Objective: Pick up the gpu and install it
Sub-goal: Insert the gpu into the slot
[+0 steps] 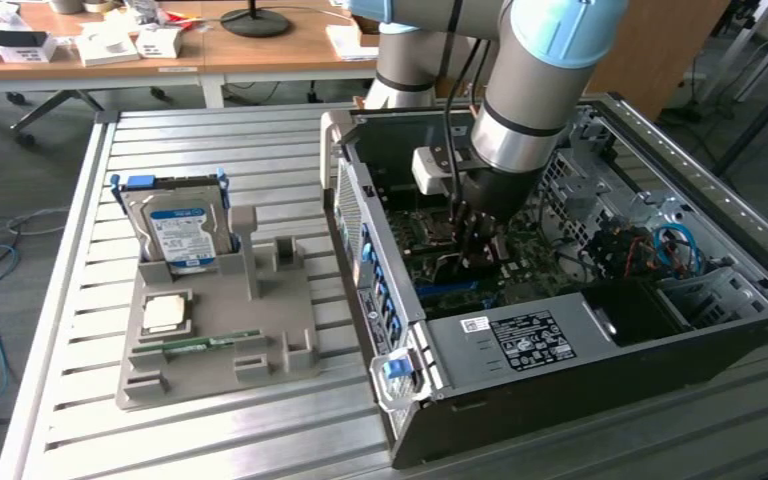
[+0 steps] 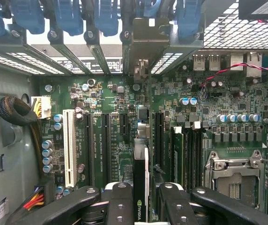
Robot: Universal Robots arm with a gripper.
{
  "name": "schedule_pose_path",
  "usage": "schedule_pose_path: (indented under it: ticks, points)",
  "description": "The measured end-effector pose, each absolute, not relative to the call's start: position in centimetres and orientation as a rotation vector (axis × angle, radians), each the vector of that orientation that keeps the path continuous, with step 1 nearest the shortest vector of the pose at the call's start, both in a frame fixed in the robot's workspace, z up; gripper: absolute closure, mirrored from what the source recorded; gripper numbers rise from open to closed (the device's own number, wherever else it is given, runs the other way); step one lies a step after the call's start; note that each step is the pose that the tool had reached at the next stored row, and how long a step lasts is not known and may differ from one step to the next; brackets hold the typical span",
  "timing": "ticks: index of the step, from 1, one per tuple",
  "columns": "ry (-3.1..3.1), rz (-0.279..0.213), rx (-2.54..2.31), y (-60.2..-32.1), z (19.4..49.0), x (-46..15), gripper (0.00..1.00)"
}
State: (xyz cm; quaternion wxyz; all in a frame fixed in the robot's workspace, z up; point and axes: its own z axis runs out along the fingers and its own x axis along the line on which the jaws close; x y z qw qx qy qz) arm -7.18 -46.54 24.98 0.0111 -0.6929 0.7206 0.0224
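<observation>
My gripper [image 1: 479, 243] reaches down inside the open computer case [image 1: 624, 330], just above the motherboard [image 1: 451, 285]. In the wrist view the gripper [image 2: 141, 199] is shut on the gpu [image 2: 141, 168], a thin card seen edge-on with a dark face and a small logo. One black finger [image 2: 120, 201] presses on each side of it. The card stands over a long slot in the green motherboard [image 2: 110, 93]. Its silver end bracket [image 2: 141, 44] lies at the rear slot openings of the case. Whether the card sits fully in the slot I cannot tell.
Blue slot clips [image 2: 68, 16] line the case's rear wall. A CPU socket [image 2: 232, 173] and red wires [image 2: 227, 70] lie beside the card. On the table, a grey holder [image 1: 264, 330] carries a hard drive [image 1: 181, 230], a processor chip [image 1: 167, 313] and a memory stick [image 1: 204, 343].
</observation>
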Motion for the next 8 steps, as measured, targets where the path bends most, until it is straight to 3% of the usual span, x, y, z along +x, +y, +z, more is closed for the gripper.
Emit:
schedule_pose_path:
  ticks: [8]
  points:
    - [2.249,0.072,-2.163,-46.54,24.98,-7.14,0.74]
